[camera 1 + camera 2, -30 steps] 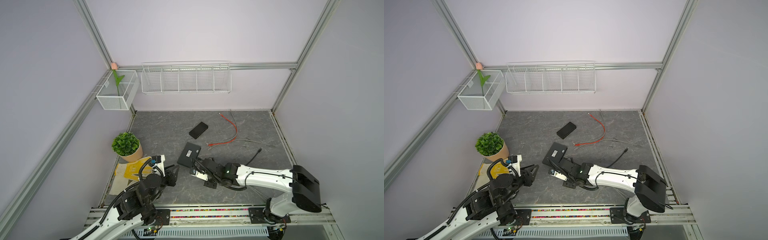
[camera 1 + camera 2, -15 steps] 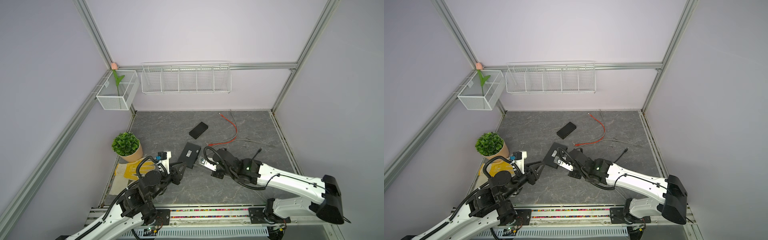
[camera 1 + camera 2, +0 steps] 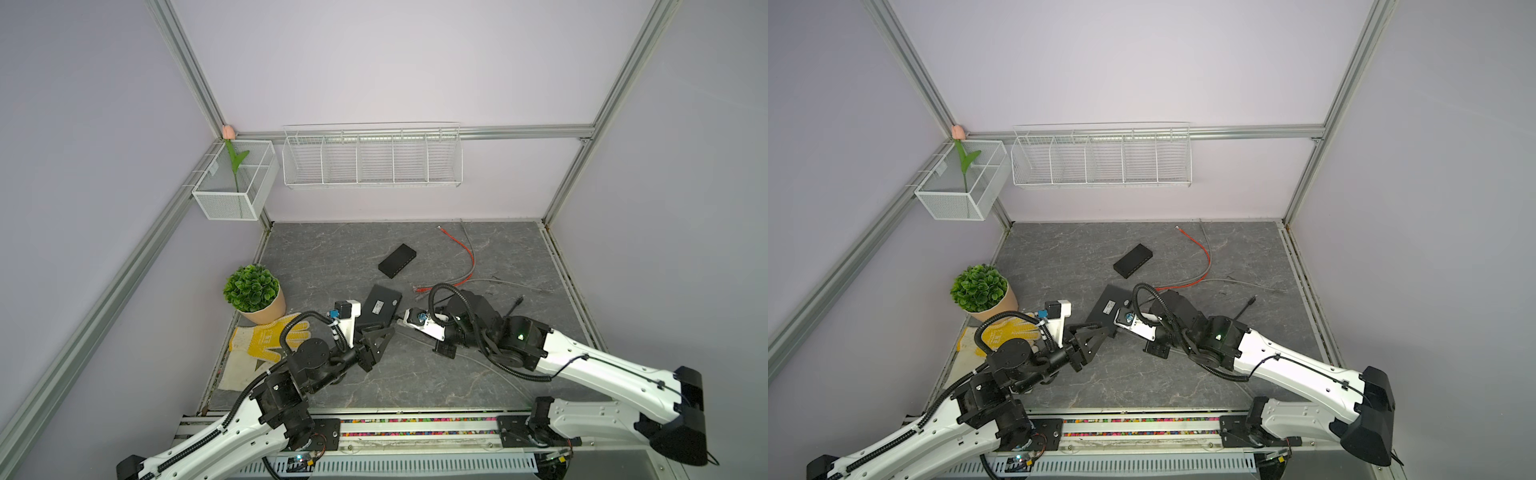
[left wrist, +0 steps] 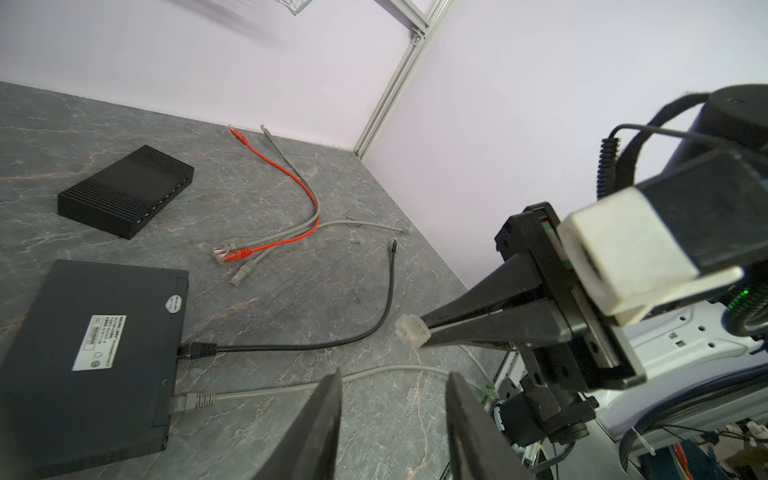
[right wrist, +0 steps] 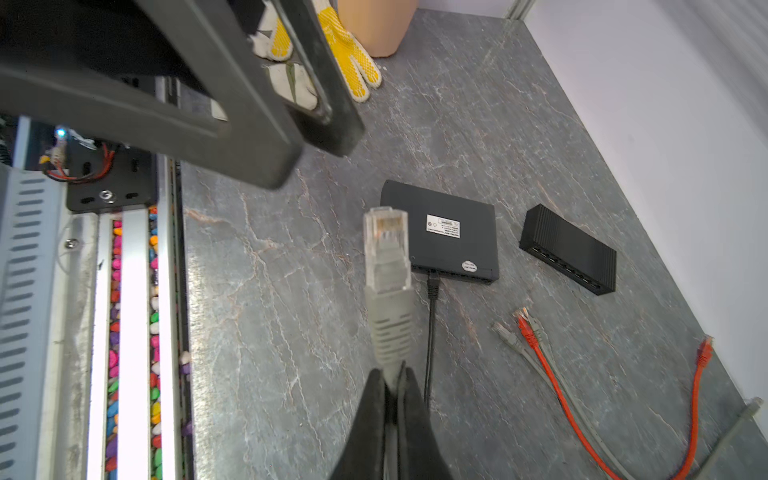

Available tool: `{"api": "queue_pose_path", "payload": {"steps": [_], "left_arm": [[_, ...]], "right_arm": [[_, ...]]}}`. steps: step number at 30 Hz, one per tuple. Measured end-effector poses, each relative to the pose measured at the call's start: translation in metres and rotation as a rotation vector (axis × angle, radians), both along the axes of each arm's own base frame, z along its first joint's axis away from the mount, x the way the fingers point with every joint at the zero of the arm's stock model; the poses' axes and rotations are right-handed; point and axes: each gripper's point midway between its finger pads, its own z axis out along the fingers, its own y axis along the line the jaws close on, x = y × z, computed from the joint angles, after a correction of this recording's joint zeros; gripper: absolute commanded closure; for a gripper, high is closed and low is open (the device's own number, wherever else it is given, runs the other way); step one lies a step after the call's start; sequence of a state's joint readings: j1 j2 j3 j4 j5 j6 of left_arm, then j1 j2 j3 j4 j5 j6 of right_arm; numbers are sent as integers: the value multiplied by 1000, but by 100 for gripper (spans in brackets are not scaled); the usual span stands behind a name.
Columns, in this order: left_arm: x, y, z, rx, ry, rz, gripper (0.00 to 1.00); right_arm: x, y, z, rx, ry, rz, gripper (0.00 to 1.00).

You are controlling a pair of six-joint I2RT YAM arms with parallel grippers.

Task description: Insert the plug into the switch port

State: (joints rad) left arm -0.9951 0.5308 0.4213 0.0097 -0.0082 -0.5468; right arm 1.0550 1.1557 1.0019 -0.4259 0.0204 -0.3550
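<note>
The plug (image 5: 386, 245), a clear connector on a grey cable, hangs above the table in my right gripper (image 5: 392, 386), which is shut on the grey boot behind it. In the left wrist view the plug (image 4: 411, 328) sticks out of the right fingertips (image 4: 440, 328). The switch (image 3: 380, 309), a flat black box with a white label, lies on the table with a black lead and a grey cable (image 4: 193, 401) in its ports. My left gripper (image 3: 384, 332) is open and empty, just in front of the switch (image 4: 95, 345) and facing the plug.
A second black box (image 3: 397, 260) lies further back. Loose red and grey cables (image 3: 465, 266) sprawl at the back right. A potted plant (image 3: 251, 289) and a yellow glove (image 3: 270, 338) sit at the left. Wire baskets (image 3: 372, 156) hang on the back wall.
My right gripper has carried the plug up and back, towards the switch. My left gripper has moved right, towards the switch and the plug, and its jaws have widened.
</note>
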Motion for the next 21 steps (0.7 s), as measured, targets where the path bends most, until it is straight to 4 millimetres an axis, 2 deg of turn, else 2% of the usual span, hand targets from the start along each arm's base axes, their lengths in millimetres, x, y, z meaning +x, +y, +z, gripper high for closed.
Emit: {"api": "queue_pose_path", "payload": {"steps": [10,21], "left_arm": [[-10,-24,6,-23,-49,-96,58],[-11,-29,9,-27,-77,-111,70]], "right_arm": [[-13,8,-5,35,106,92,93],[-17,8,2,105,229,162,93]]}}
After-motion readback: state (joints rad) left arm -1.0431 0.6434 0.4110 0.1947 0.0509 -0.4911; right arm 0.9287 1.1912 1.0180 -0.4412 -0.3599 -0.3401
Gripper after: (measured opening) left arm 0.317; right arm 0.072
